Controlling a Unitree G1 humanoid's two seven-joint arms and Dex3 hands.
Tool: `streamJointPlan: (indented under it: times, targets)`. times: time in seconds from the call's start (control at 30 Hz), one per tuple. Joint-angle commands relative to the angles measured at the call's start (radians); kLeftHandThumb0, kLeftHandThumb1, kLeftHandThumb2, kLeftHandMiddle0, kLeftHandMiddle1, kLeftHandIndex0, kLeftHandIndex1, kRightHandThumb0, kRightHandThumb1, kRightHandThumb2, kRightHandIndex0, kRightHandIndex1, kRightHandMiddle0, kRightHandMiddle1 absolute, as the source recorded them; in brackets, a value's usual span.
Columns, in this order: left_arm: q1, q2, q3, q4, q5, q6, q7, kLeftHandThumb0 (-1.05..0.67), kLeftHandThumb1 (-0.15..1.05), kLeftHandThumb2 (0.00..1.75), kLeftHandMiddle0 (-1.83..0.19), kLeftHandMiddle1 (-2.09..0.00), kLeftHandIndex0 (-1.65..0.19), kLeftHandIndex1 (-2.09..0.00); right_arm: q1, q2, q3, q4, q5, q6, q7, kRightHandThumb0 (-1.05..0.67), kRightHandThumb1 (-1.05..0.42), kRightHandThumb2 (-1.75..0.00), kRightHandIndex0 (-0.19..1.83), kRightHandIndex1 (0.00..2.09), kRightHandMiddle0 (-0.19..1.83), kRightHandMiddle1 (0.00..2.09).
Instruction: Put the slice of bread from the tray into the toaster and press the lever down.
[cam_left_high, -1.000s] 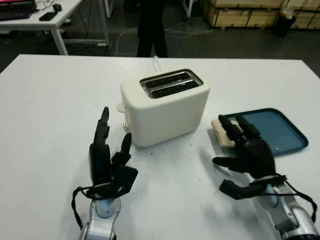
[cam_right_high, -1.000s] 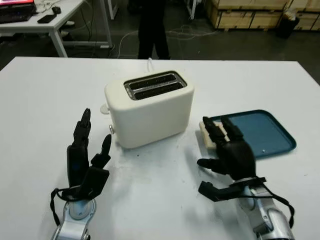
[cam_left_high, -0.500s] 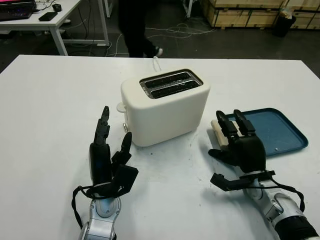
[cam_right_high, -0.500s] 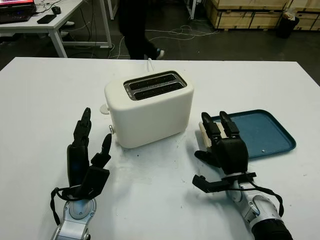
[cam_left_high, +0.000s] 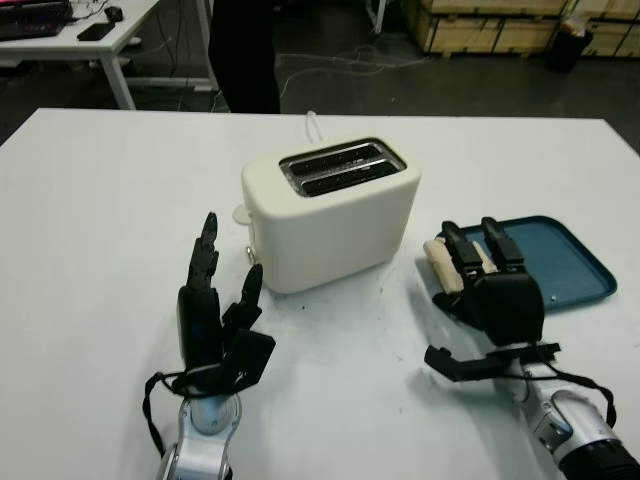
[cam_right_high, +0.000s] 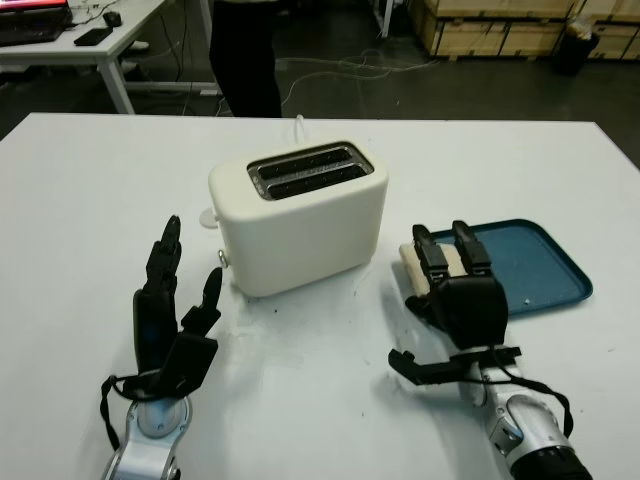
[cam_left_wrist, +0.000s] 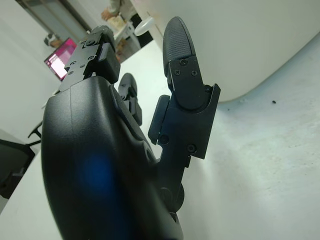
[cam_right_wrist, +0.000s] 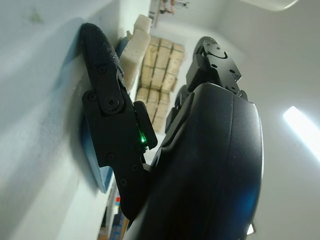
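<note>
Where the right hand (cam_left_high: 497, 296) reaches over the near left corner of the blue tray (cam_left_high: 560, 258), its two long fingers (cam_left_high: 459, 248) lie straight and extended over the slice of bread (cam_left_high: 438, 266), which shows pale beneath and between them. The slice sits at the tray's left edge, partly over the rim toward the toaster. Whether the fingertips press on the bread or hang just above it is hard to make out from the head camera; the right wrist view shows the slice (cam_right_wrist: 135, 44) just beyond the thumb (cam_right_wrist: 102, 85), with the thumb stretched along the white table and not closed against the bread. The fingers are uncurled and nothing is gripped.

The left hand (cam_left_high: 216, 325) stands upright over the table near the toaster's front left corner, open, fingers pointing up and away from the robot, holding nothing. In the left wrist view its thumb (cam_left_wrist: 182, 75) stands close to the toaster's cream wall (cam_left_wrist: 250, 45) but apart from it.

The toaster (cam_left_high: 330, 210) sits in the middle of the white table (cam_left_high: 100, 220), just left of the tray, its two slots (cam_left_high: 342, 167) empty on top. A small knob (cam_left_high: 249, 254) shows on its left end face. A person's dark legs (cam_left_high: 243, 55) stand beyond the table's far edge.
</note>
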Motion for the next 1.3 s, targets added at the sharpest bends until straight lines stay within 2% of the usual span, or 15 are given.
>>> streamJointPlan:
  times: [0.0,0.13,0.33,0.37,0.4,0.5,0.6,0.8,0.9,0.97,1.0,1.03,1.07,1.13,1.27]
  targets:
    - [0.001,-0.02,0.0,-0.009,-0.008,-0.017,-0.001,-0.56,0.92,0.57,-0.19,-0.09,-0.18,0.0,0.02,-0.015,-0.004,-0.059,-0.023,0.042,0.049,-0.63,-0.82,0.0,0.04,0.01,0.14,0.01]
    - [0.001,-0.014,-0.001,-0.01,0.003,-0.016,-0.001,-0.56,0.92,0.57,-0.19,-0.09,-0.18,0.0,0.038,-0.019,-0.004,-0.121,-0.05,0.095,0.132,-0.63,-0.82,0.0,0.02,0.0,0.14,0.01]
    - [0.0,-0.014,-0.001,-0.007,0.007,-0.023,0.005,-0.57,0.92,0.57,-0.2,-0.09,-0.18,0.0,0.025,-0.001,-0.003,-0.085,-0.026,0.107,0.166,-0.53,-0.83,-0.01,0.14,0.11,0.24,0.05]
    - [0.0,-0.014,-0.001,-0.007,0.006,-0.024,0.005,-0.57,0.92,0.57,-0.2,-0.09,-0.18,-0.01,0.024,0.003,-0.004,-0.077,-0.021,0.108,0.166,-0.51,-0.83,0.0,0.1,0.26,0.26,0.05]
    - [0.001,-0.015,-0.001,-0.009,0.002,-0.024,0.002,-0.57,0.92,0.57,-0.2,-0.09,-0.18,0.0,0.02,0.008,-0.003,-0.062,-0.021,0.11,0.158,-0.48,-0.85,0.0,0.04,0.52,0.31,0.05]
    - [0.007,-0.013,0.001,-0.018,0.0,-0.018,-0.004,-0.58,0.92,0.57,-0.2,-0.08,-0.18,0.0,0.012,0.02,0.002,-0.023,-0.028,0.114,0.129,-0.45,-0.86,0.0,0.0,0.92,0.4,0.07]
    - [0.009,-0.013,0.003,-0.019,-0.006,-0.021,-0.007,-0.58,0.92,0.57,-0.2,-0.08,-0.18,0.0,0.004,0.027,0.011,0.001,-0.049,0.132,0.104,-0.45,-0.88,-0.01,0.0,1.04,0.43,0.08]
    - [0.01,-0.011,0.005,-0.022,-0.001,-0.021,-0.009,-0.57,0.92,0.56,-0.21,-0.08,-0.19,-0.01,-0.009,0.035,0.031,0.024,-0.072,0.174,0.073,-0.45,-0.9,-0.01,0.0,1.05,0.44,0.08]
    - [0.01,-0.009,0.007,-0.021,-0.006,-0.027,-0.014,-0.56,0.92,0.56,-0.21,-0.08,-0.19,0.0,-0.011,0.038,0.037,0.027,-0.07,0.184,0.061,-0.44,-0.89,-0.01,0.0,1.12,0.45,0.08]
    - [0.01,-0.01,0.009,-0.021,-0.005,-0.025,-0.014,-0.56,0.92,0.56,-0.21,-0.08,-0.18,0.0,-0.012,0.037,0.04,0.026,-0.069,0.184,0.051,-0.42,-0.91,-0.01,0.03,1.29,0.51,0.12]
    - [0.009,-0.01,0.009,-0.021,0.0,-0.024,-0.013,-0.56,0.92,0.56,-0.21,-0.08,-0.19,0.0,-0.013,0.035,0.039,0.031,-0.062,0.172,0.034,-0.41,-0.91,-0.01,0.11,1.42,0.57,0.15]
    - [0.01,-0.011,0.009,-0.022,0.0,-0.021,-0.013,-0.56,0.92,0.56,-0.22,-0.08,-0.19,-0.01,-0.013,0.033,0.037,0.038,-0.054,0.153,0.007,-0.39,-0.92,-0.02,0.24,1.58,0.65,0.3]
    - [0.01,-0.011,0.009,-0.024,0.001,-0.019,-0.014,-0.57,0.92,0.56,-0.21,-0.08,-0.19,0.0,-0.014,0.032,0.036,0.046,-0.045,0.135,-0.018,-0.38,-0.92,-0.05,0.48,1.68,0.58,0.83]
    - [0.01,-0.015,0.009,-0.022,-0.008,-0.023,-0.015,-0.57,0.92,0.55,-0.21,-0.07,-0.19,0.0,-0.016,0.033,0.032,0.064,-0.032,0.102,-0.074,-0.37,-0.92,-0.08,0.66,1.73,0.53,1.21]
    - [0.013,-0.016,0.006,-0.029,-0.005,-0.009,-0.021,-0.56,0.92,0.56,-0.21,-0.07,-0.18,0.0,-0.018,0.034,0.029,0.083,-0.014,0.061,-0.139,-0.39,-0.92,-0.11,0.71,1.74,0.49,1.46]
